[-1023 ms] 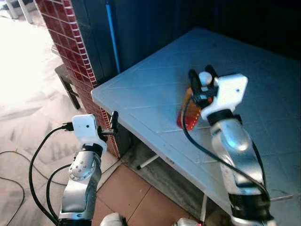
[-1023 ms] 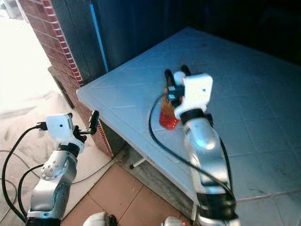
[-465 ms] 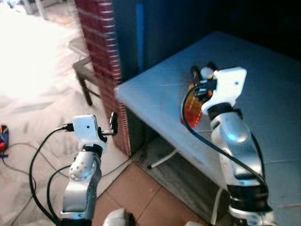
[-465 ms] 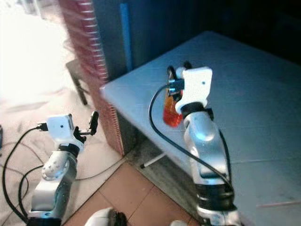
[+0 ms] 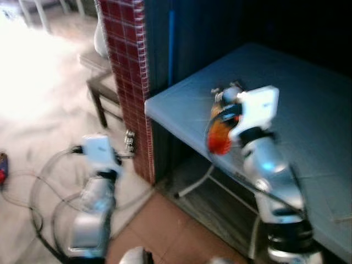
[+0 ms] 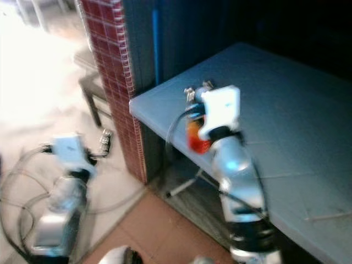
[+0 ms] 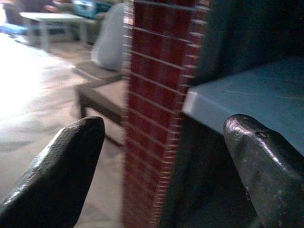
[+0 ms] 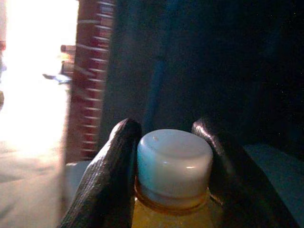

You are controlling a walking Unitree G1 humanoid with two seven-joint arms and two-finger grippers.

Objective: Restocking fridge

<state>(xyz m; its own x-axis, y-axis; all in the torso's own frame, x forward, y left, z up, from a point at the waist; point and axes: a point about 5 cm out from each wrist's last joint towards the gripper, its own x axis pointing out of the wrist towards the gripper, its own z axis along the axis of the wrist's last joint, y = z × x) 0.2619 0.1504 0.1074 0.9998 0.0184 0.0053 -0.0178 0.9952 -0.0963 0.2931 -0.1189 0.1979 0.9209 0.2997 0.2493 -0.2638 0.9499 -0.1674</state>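
The right gripper [image 8: 173, 156] pinches an orange bottle [image 5: 219, 132] by the neck, one black finger [image 8: 111, 180] pressed to each side just under the white cap [image 8: 174, 161], which sits between the fingertips. In the head views, which are blurred, the bottle hangs tilted under the gripper, its orange body below the white wrist housing and above the near edge of the pale blue bench [image 5: 308, 126]; whether its base touches the bench top cannot be told. Beyond the gripper lies a dark recess and a thin blue vertical strip [image 5: 171, 49]. The left gripper [image 5: 130, 142] is held out low, well apart from the bottle, with its two fingers [image 7: 57, 171] spread wide and nothing between them. Straight ahead of it stands a pillar of red tiles [image 7: 159, 109], and just beside that, the corner of the bench. Farther past the left gripper, a low dark stool [image 5: 102, 91] stands on the bright sunlit floor [image 5: 38, 121]. Black cables [image 5: 38, 192] loop on the floor near the left arm.
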